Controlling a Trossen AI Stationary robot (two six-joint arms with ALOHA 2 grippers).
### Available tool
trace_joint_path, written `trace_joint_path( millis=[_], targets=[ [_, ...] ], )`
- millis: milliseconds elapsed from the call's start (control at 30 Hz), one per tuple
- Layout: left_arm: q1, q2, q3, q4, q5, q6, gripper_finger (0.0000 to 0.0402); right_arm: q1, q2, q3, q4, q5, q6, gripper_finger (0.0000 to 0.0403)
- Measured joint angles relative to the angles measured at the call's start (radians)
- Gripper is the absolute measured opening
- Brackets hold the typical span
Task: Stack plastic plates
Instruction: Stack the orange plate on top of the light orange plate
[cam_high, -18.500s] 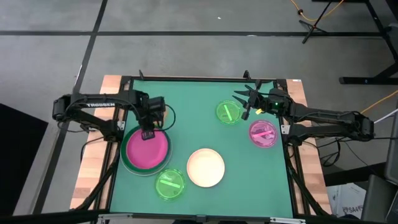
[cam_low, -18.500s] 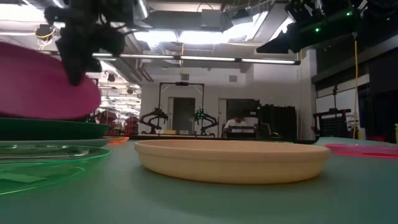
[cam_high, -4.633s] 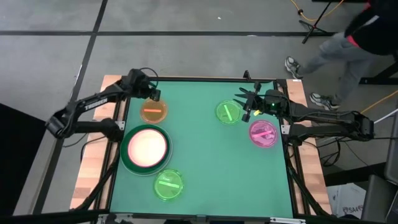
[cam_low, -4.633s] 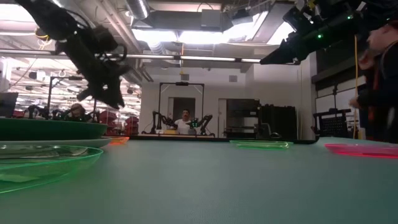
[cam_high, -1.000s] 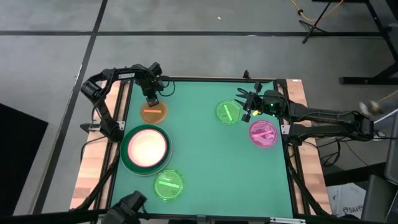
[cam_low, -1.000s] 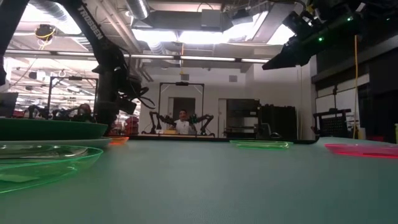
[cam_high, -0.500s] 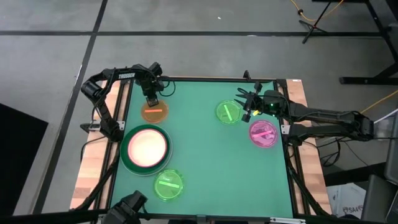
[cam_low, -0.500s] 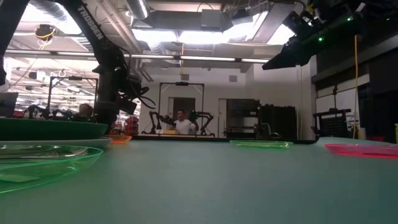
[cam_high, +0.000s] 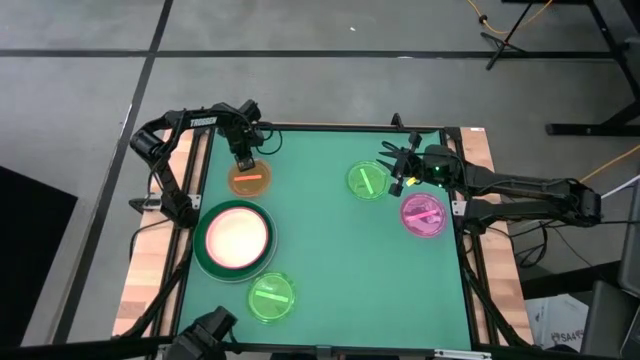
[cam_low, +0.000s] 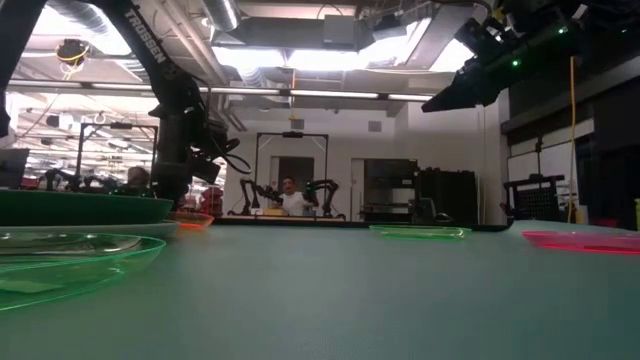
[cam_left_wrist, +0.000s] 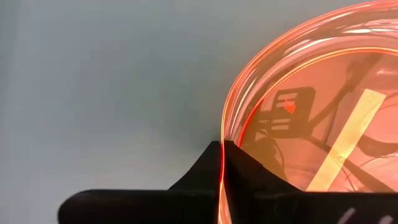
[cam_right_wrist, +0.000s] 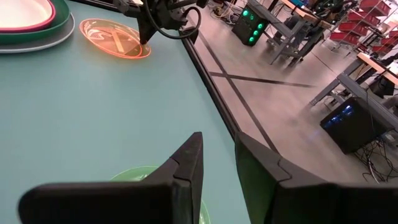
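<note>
My left gripper (cam_high: 243, 163) is shut on the far rim of the small translucent orange plate (cam_high: 248, 182) at the table's far left. Nearer on the left, a cream plate (cam_high: 236, 235) tops a stack that shows a magenta rim and a dark green plate (cam_high: 205, 262) beneath. Lime-green plates lie at the near left (cam_high: 272, 296) and the far right (cam_high: 368, 180). A pink plate (cam_high: 424, 214) lies at the right. My right gripper (cam_high: 393, 168) hangs open and empty above the far-right lime plate's right side. My left gripper pinches the orange plate's rim (cam_left_wrist: 222, 140) at its far edge, one finger (cam_left_wrist: 199, 174) outside the rim and one (cam_left_wrist: 252, 177) inside the plate. The fingers come from above, pointing down. I cannot tell whether the plate is lifted off the table.
Open green table lies in the middle between the plates. The right arm reaches in from the right edge over the pink plate's far side. A person sits in the room far behind the table (cam_low: 290, 195).
</note>
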Motion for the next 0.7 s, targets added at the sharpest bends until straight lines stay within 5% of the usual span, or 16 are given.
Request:
trace_joint_path(
  millis=[700],
  targets=[
    [-0.001,0.005,0.023,-0.021,0.072,-0.005,0.0002,0.000,0.000,0.000,0.000,0.000,0.000,0.0083]
  ],
)
